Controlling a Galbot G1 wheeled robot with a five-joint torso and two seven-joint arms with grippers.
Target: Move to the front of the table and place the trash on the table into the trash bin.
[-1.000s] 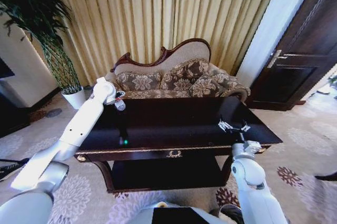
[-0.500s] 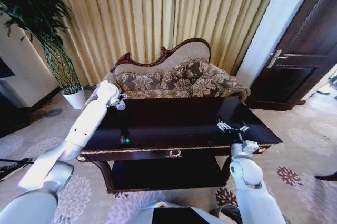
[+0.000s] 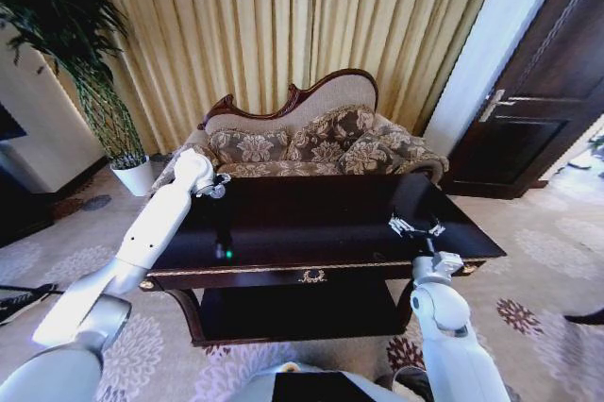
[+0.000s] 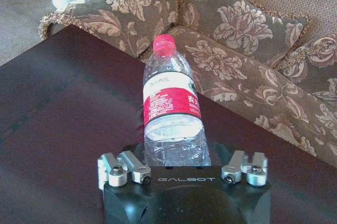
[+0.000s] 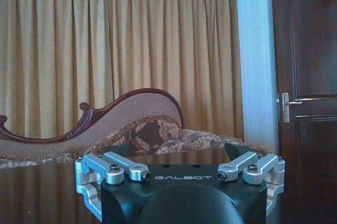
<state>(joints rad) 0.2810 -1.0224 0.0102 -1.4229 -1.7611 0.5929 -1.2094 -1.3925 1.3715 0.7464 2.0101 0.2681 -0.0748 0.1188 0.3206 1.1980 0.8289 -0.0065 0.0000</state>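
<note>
Counter point(image 3: 311, 218) stood directly in front of the sofa point(image 3: 311, 142), dark glossy top facing the robot. Left arm reached across to the counter's far left corner, the corner nearest the plant pot point(image 3: 134, 175). Left hand point(image 3: 219, 185) sat at that corner with its fingers spread wide on either side of the bottle point(image 4: 172, 111), not closed on it. Bottle stood upright on the counter near its sofa-side edge, red cap up, red label facing the left wrist camera. Right hand point(image 3: 416, 227) hovered over the counter's near right corner, released, holding nothing.
</note>
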